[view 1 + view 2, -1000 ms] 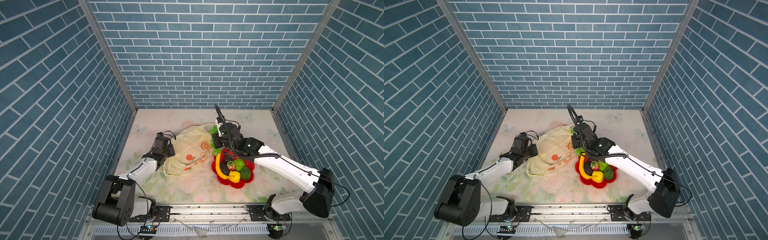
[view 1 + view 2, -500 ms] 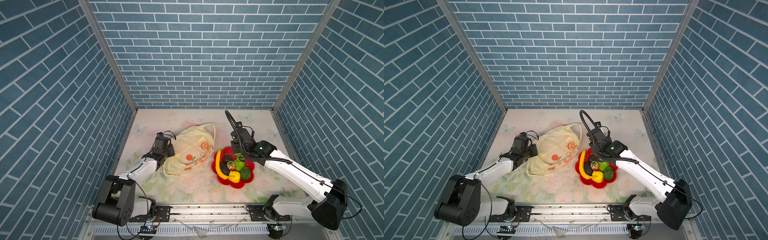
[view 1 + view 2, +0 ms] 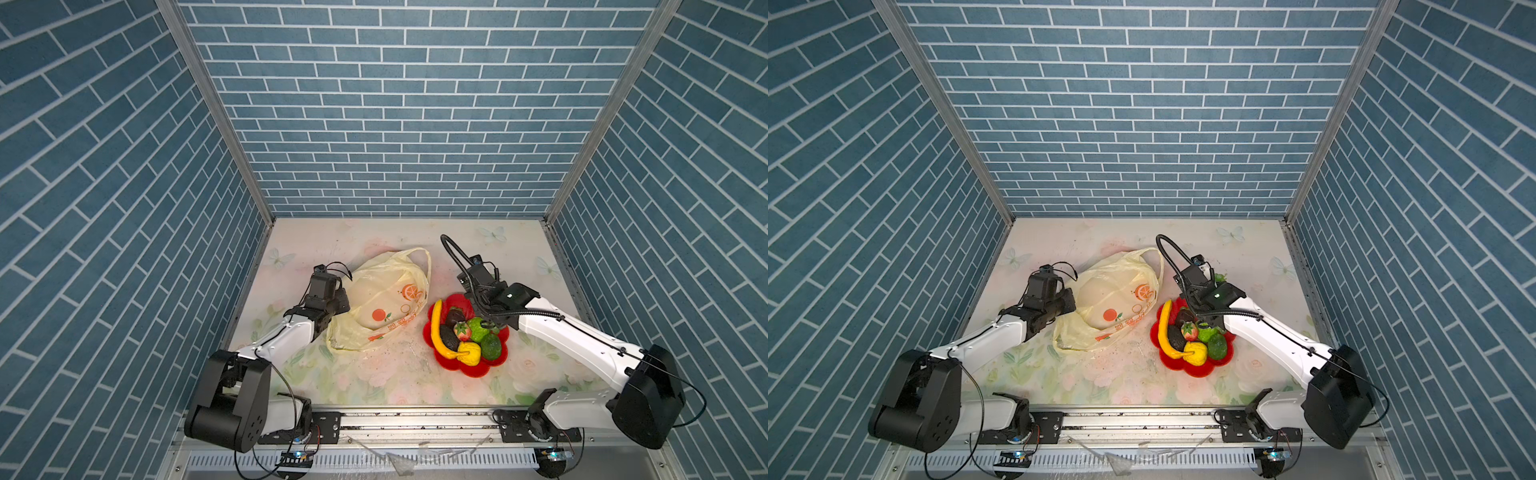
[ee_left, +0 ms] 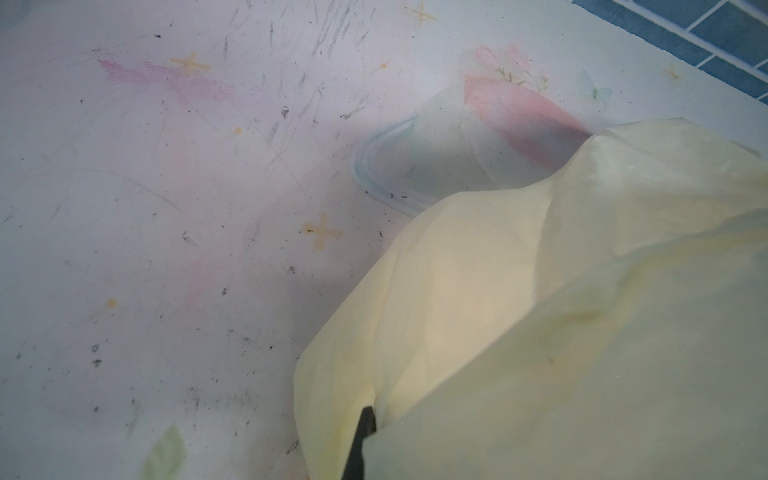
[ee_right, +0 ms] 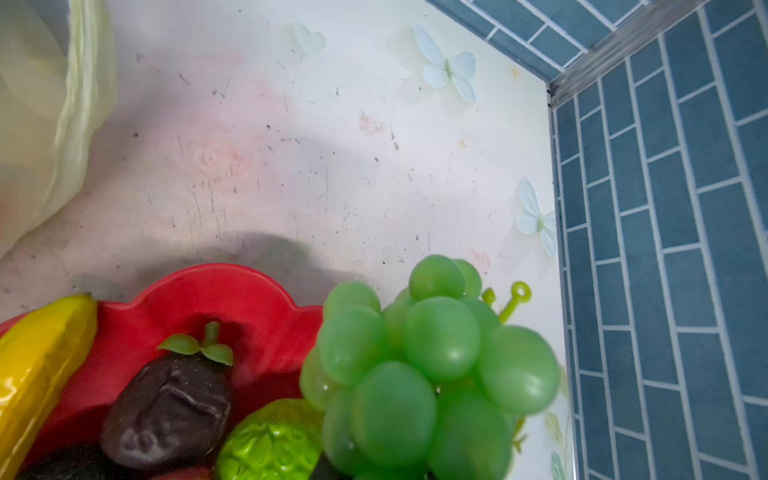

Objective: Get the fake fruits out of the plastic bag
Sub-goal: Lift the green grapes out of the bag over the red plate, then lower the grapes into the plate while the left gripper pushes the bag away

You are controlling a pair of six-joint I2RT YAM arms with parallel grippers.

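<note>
The pale-yellow plastic bag [image 3: 382, 299] [image 3: 1113, 303] lies left of centre, its loop handles toward the back. My left gripper [image 3: 341, 302] [image 4: 365, 419] is shut on a fold at the bag's left edge [image 4: 519, 311]. My right gripper [image 3: 484, 293] [image 3: 1209, 287] hangs over the far side of the red plate [image 3: 496, 365] [image 5: 232, 291], shut on the green grape bunch [image 5: 432, 365] [image 3: 1219, 277], which hides its fingers. On the plate lie a banana [image 3: 436, 332], a strawberry [image 3: 462, 331], a green knobbly ball [image 5: 270, 444], a yellow knobbly ball [image 3: 469, 354], a green round fruit [image 3: 491, 347] and dark brown pieces [image 5: 166, 407].
The blue brick walls stand close on three sides; the right wall [image 5: 665, 249] is near the grapes. A floral mat [image 3: 374, 374] covers the table between bag and plate. A metal rail [image 3: 415, 419] runs along the front edge.
My right gripper has carried the grape bunch from the bag's mouth rightward to above the plate's far side. The bag's right handle now stands in an open loop. The left gripper has stayed put.
</note>
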